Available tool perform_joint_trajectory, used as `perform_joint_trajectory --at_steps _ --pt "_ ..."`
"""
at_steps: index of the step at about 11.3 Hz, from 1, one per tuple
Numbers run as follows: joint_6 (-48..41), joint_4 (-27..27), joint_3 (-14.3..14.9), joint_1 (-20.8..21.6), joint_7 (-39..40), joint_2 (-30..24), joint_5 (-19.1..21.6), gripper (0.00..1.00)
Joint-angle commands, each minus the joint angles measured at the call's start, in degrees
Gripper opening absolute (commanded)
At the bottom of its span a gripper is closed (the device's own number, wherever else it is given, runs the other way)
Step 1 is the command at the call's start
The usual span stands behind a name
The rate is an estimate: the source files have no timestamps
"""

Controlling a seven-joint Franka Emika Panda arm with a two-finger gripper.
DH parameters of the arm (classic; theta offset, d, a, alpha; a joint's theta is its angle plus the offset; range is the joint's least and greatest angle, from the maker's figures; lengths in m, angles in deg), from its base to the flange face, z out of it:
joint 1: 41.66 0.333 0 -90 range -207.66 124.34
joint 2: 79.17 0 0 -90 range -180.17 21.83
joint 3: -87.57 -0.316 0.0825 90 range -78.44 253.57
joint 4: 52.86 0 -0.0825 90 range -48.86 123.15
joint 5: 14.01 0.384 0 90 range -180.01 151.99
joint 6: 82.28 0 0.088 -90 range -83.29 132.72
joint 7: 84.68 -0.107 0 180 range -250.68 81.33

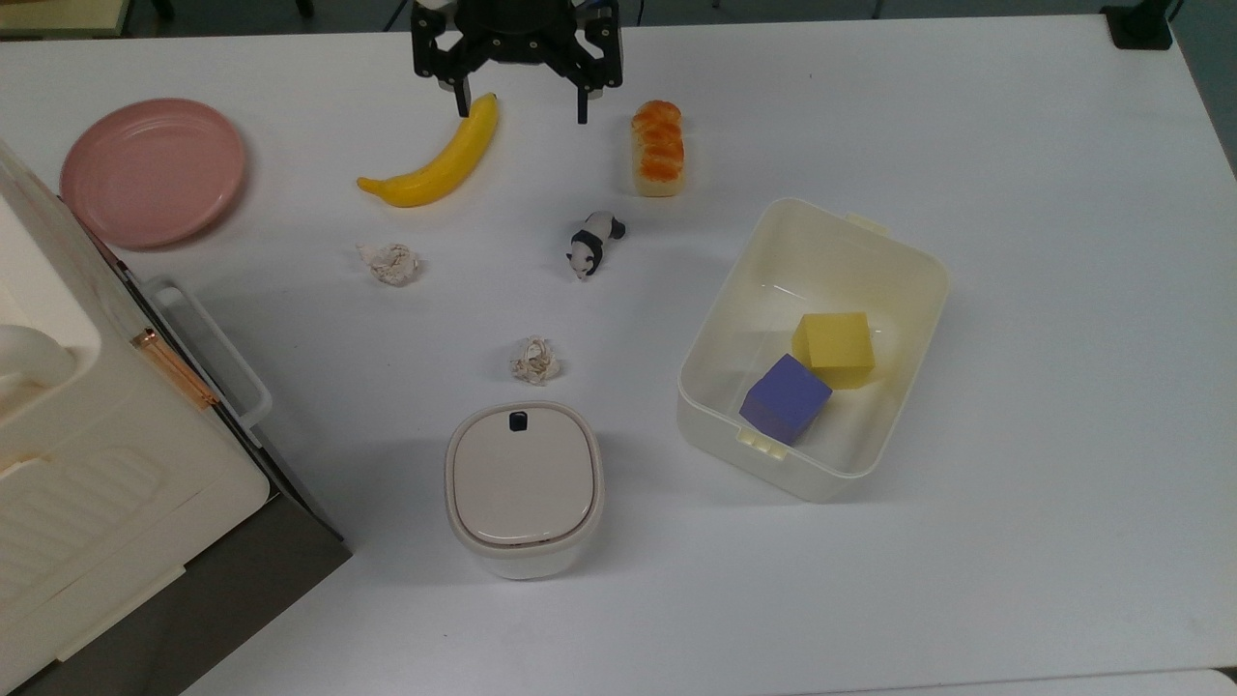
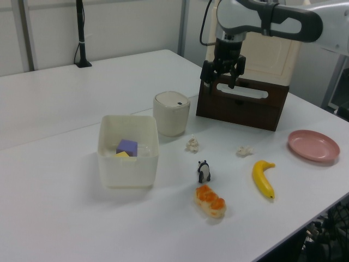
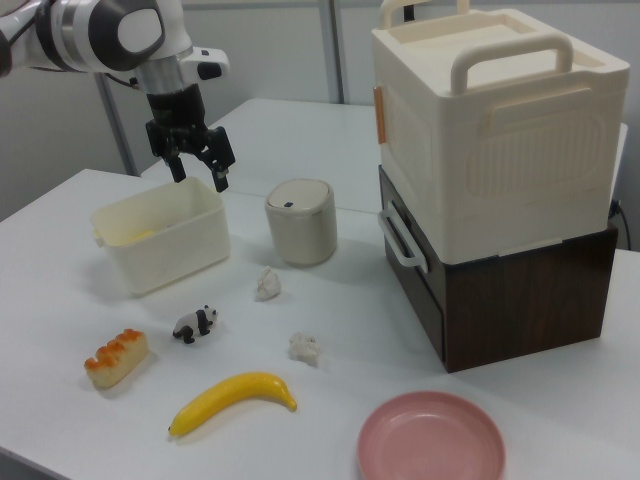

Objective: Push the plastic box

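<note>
While the black two-finger gripper (image 1: 523, 104) is held high with its fingers spread wide and empty, the large cream-white translucent plastic box (image 1: 904, 261) is seen on the white table (image 1: 1063, 435) at the top view's right, holding a yellow cube (image 1: 835, 349) and a purple cube (image 1: 785, 397). Bare tabletop is seen around the box's sides; the lidded white container (image 1: 523, 488) stands apart at the top view's left.
</note>
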Motion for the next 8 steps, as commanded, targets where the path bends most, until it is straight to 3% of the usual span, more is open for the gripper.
perform_joint_trajectory --at_steps 1,8 --pt "-0.59 1.75 -0.25 -2.04 -2.00 -2.25 2.93 1.00" --pt "0.20 1.66 0.28 -1.87 -3.85 -1.46 2.94 1.00"
